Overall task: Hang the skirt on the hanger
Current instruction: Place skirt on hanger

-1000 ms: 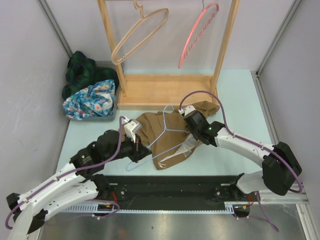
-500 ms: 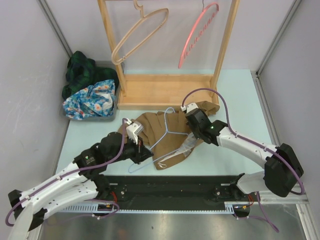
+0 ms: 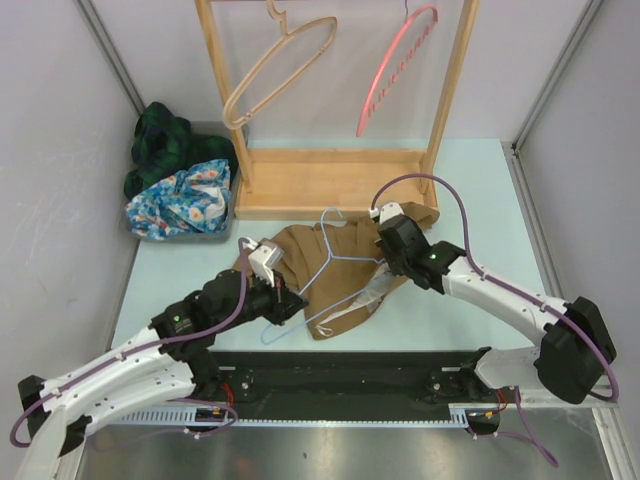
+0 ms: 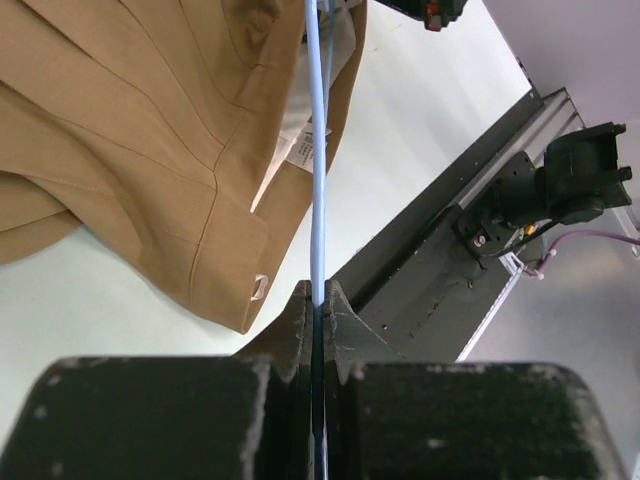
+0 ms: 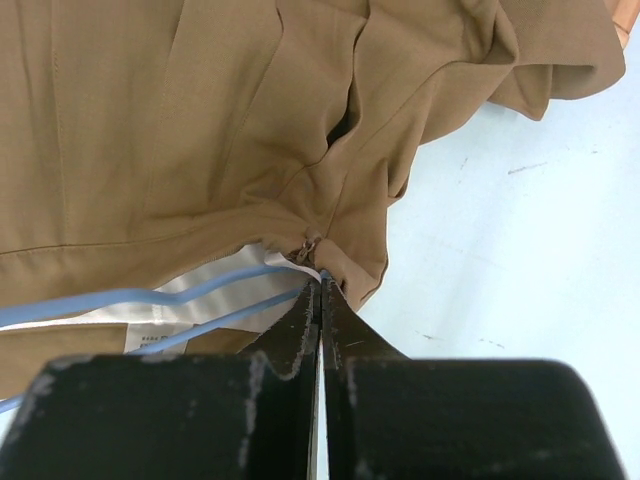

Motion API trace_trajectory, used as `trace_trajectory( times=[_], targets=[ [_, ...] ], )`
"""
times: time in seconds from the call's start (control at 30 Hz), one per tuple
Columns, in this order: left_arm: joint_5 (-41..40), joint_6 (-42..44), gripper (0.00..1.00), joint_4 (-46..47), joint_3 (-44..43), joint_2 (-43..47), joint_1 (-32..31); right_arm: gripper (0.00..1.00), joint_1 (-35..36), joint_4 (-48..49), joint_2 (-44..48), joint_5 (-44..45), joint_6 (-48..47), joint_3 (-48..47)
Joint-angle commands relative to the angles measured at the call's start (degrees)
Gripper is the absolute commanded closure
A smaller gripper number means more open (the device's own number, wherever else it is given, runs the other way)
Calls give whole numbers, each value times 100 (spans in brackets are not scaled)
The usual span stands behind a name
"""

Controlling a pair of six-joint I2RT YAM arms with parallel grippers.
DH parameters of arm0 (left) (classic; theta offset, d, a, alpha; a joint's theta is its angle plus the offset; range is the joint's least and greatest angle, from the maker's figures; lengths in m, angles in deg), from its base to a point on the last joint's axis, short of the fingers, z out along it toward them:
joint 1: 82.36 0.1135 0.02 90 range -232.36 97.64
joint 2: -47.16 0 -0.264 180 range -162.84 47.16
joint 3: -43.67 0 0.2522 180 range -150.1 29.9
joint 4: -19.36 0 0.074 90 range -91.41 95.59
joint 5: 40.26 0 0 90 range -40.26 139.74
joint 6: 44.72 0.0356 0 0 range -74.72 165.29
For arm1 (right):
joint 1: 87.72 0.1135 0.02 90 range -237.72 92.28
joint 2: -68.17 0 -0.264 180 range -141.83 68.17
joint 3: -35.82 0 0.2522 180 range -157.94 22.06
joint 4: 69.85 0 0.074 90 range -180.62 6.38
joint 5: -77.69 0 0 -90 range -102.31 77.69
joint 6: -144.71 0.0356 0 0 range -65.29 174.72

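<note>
The tan skirt (image 3: 300, 255) lies crumpled in the middle of the table, its white lining showing near the waist. A light blue wire hanger (image 3: 328, 240) lies across it, hook pointing toward the rack. My left gripper (image 3: 288, 305) is shut on the hanger's lower left wire (image 4: 318, 200), with the skirt (image 4: 140, 140) just beyond and to the left. My right gripper (image 3: 385, 268) is shut at the hanger's right corner (image 5: 200, 300), where its two wires meet the skirt's zipper edge (image 5: 305, 245). The skirt (image 5: 200, 120) fills most of the right wrist view.
A wooden rack (image 3: 340, 180) stands behind the skirt, with a beige hanger (image 3: 275, 70) and a pink hanger (image 3: 395, 70) hung on it. A bin of patterned clothes (image 3: 180, 195) sits at the far left. The black rail (image 3: 340, 370) runs along the near edge.
Both arms have stayed nearly in place, and so has the hanger. Its hook is still about as far from the rack. Both grips are unchanged.
</note>
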Motion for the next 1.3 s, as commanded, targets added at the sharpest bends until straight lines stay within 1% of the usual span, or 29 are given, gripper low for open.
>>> trace_trajectory(
  times=[0.0, 0.23, 0.43, 0.6, 0.67, 0.7, 0.93, 0.97, 1.03, 1.13, 1.2, 1.27],
  targets=[
    [-388, -161, 100, 353, -39, 271, -46, 100, -174, 79, 370, -90, 172, 111],
    [-528, -161, 100, 335, -57, 421, -46, 100, -253, 43, 493, -257, 233, 226],
    [-449, -161, 100, 423, -31, 474, -46, 100, -253, 61, 520, -301, 286, 234],
    [-90, -354, 100, 861, 198, 360, -55, 100, -332, 87, 581, -371, 391, 182],
    [-63, -459, 100, 924, 268, 333, -72, 100, -376, 87, 590, -363, 514, 164],
    [51, -469, 100, 993, 294, 333, -107, 100, -385, 105, 590, -311, 558, 147],
    [-1, -513, 100, 801, 348, 605, -178, 100, -499, 52, 546, 59, 1051, 173],
    [-166, -504, 100, 705, 339, 623, -178, 100, -526, 43, 529, 120, 1173, 190],
    [-168, -478, 100, 660, 295, 685, -178, 100, -640, 8, 537, 200, 1227, 199],
    [-63, -478, 100, 642, 312, 764, -178, 100, -719, 78, 660, 156, 1262, 252],
    [278, -460, 100, 756, 356, 729, -178, 100, -745, 140, 739, 95, 1279, 278],
    [420, -504, 100, 931, 444, 694, -213, 100, -781, 158, 775, 24, 1271, 270]
  ],
)
